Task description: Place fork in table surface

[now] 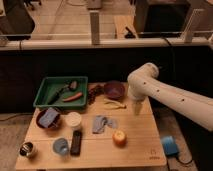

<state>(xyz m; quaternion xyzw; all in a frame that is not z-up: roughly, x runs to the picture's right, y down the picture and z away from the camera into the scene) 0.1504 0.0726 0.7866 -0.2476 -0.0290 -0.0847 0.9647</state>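
The table surface (135,150) is the largest thing here: a rectangle of pale tan wooden planks with a small dark logo at its near corner. Above it curves the robot's smooth white arm (170,97), rounded at the elbow. A green plastic tray (61,105), rectangular with raised walls, sits well to the view's left of the gripper (137,109). It holds a dark-handled utensil (62,92). A round purple bowl (114,90) stands near the gripper, toward the far edge. A crumpled grey-blue cloth (102,123) lies nearer the camera, to the gripper's left in view. Beyond the cloth, farther left, is a flat black remote (76,142). A round orange fruit (119,137) sits nearer the camera than the gripper. A pair of pale yellow bananas (115,104) lies just beside the gripper.

The gripper points straight down over the table's right half, its jaws spread wide, holding nothing that can be seen (whether it touches the wood is unclear). I cannot pick out the fork with any certainty.
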